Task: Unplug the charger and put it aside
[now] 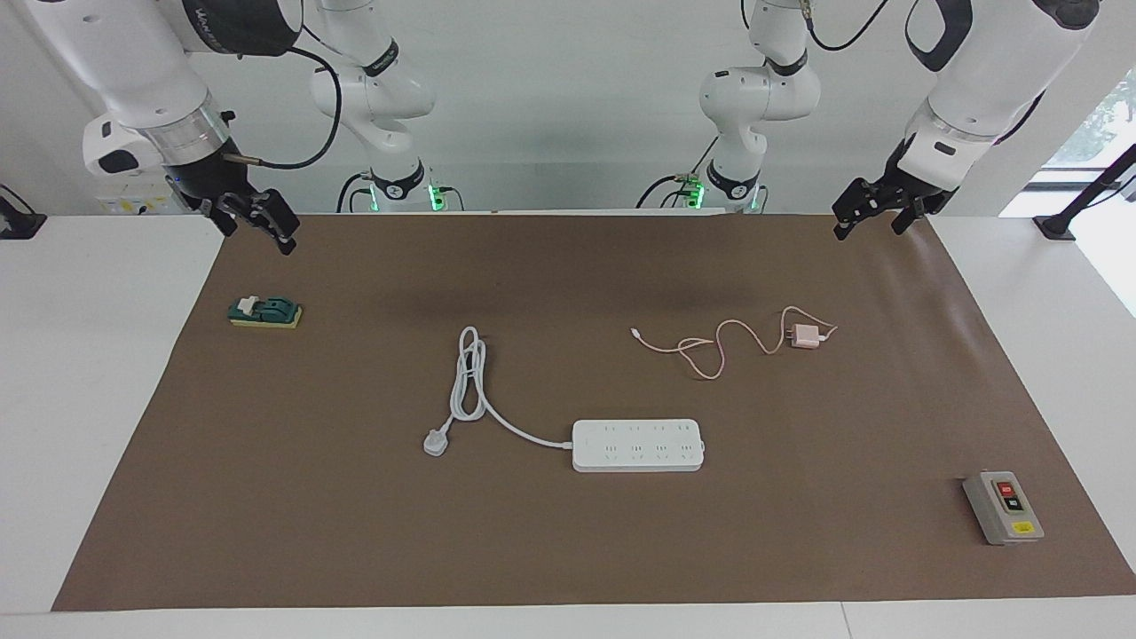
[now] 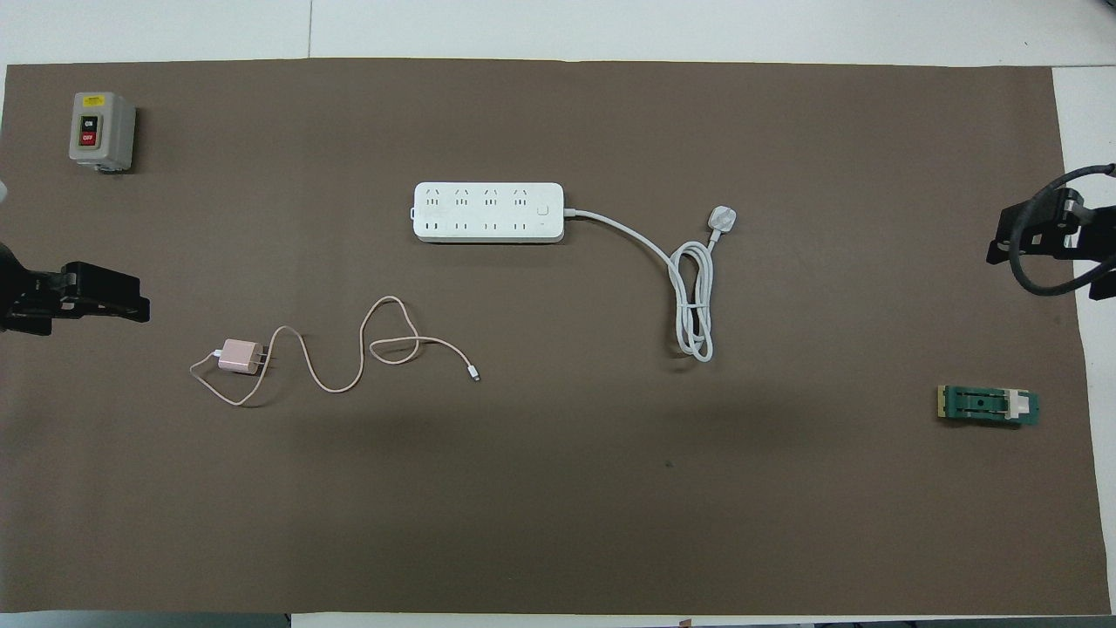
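The pale pink charger lies on the brown mat with its curly pink cable loose beside it. It is apart from the white power strip, nearer to the robots and toward the left arm's end, and no socket on the strip has anything in it. My left gripper hangs open and empty in the air over the mat's edge at its own end. Over the mat's other end hangs my right gripper, open and empty too.
The strip's white cord and plug lie coiled toward the right arm's end. A grey switch box stands at the mat's corner farthest from the robots, at the left arm's end. A green block lies below the right gripper.
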Robot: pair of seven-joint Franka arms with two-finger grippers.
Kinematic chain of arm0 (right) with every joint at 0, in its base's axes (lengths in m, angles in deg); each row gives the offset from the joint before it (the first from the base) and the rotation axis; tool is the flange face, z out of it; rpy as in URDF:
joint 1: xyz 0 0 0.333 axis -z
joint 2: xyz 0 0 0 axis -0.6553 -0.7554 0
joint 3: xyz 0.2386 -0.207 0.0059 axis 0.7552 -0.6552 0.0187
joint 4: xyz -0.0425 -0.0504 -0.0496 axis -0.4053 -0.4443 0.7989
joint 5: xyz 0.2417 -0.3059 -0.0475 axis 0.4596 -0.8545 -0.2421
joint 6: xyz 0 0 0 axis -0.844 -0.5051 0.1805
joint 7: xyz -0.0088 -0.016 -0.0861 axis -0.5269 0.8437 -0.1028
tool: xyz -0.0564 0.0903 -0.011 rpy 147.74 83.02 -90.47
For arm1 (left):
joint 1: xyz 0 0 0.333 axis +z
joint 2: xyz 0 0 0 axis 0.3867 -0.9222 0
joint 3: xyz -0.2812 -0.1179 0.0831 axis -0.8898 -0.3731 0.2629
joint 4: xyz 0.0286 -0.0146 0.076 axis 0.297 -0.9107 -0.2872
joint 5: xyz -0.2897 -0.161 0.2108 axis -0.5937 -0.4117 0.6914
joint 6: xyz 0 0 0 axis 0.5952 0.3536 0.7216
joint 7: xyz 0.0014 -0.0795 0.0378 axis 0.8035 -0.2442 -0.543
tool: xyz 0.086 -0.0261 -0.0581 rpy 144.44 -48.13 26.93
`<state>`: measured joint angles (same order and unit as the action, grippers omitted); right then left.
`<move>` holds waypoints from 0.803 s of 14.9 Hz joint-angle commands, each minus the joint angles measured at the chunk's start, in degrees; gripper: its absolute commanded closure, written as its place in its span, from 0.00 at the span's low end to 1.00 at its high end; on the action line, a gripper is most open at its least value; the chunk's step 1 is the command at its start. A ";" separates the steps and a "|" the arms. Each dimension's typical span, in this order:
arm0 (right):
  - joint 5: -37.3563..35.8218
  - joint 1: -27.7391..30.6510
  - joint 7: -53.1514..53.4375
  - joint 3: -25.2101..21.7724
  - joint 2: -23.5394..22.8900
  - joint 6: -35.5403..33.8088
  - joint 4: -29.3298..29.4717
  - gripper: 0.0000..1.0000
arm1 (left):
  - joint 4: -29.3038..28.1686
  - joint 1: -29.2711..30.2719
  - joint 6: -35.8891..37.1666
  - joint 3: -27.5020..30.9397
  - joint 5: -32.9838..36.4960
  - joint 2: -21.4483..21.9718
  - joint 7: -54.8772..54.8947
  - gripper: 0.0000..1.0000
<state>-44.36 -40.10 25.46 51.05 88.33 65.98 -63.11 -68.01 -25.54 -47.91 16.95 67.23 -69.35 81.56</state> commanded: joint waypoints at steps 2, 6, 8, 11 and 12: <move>-1.05 0.74 -4.56 -0.55 0.60 1.39 -1.19 0.00 | 0.11 0.07 -1.29 0.28 0.98 0.04 8.00 0.00; -1.22 0.65 -22.87 -2.05 0.42 3.50 -1.19 0.00 | 0.11 -0.02 -0.85 0.28 0.98 0.04 8.55 0.00; -1.22 0.65 -22.78 -2.06 0.43 4.46 -1.28 0.00 | 0.02 -0.10 -0.85 0.28 0.98 0.04 8.55 0.00; -0.96 0.65 -20.95 -2.23 0.42 4.91 -1.37 0.00 | -0.07 -0.46 0.20 0.28 0.98 0.31 8.38 0.00; -0.96 0.65 -20.50 -2.32 0.34 5.00 -1.37 0.00 | -0.06 -0.46 0.82 0.28 1.07 0.22 8.29 0.00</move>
<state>-44.36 -39.84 4.20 48.49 88.30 69.81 -63.36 -68.02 -25.49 -48.19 17.02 67.27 -69.35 89.21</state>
